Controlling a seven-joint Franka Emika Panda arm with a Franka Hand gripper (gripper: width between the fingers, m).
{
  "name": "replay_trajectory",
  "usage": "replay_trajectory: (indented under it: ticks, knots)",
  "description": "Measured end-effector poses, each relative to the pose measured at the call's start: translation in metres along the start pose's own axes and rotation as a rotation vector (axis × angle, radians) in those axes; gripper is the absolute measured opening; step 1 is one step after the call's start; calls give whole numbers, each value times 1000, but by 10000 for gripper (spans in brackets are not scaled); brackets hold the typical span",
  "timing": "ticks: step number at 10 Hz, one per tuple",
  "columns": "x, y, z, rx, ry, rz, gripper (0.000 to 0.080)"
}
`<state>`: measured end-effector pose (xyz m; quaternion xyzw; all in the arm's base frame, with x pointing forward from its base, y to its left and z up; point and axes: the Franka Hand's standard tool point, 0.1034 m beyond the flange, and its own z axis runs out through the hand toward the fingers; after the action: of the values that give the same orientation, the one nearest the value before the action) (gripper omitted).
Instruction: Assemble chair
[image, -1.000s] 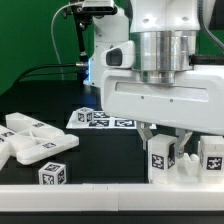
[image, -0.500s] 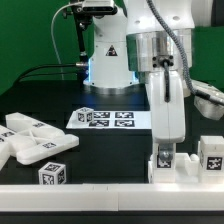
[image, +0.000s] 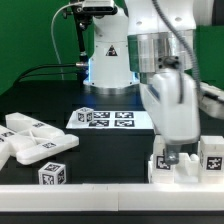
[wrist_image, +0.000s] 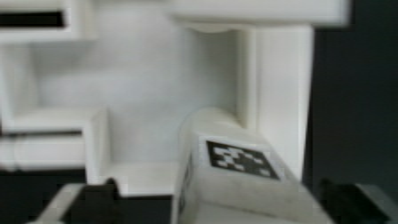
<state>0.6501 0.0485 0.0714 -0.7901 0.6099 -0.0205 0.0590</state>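
Note:
The partly built chair stands at the exterior view's lower right, a chunky white block with tagged posts. My gripper is down on its left post. In the wrist view, a white post with a tag rises from a flat white panel. My gripper straddles this post, with dark fingertips on either side. A gap shows between at least one finger and the post. The jaws look open and hold nothing.
Several loose white chair pieces lie at the exterior view's left, with a small tagged piece in front of them. The marker board lies mid-table before the robot base. A white ledge runs along the front.
The wrist has turned about its axis, from broad face to narrow side. The gripper has stayed in place at the chair's left post.

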Motion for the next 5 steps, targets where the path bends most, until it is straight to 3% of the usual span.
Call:
replay_trajectory:
  ticks: [5]
  knots:
    - [1, 0, 0, -3, -5, -409, 649]
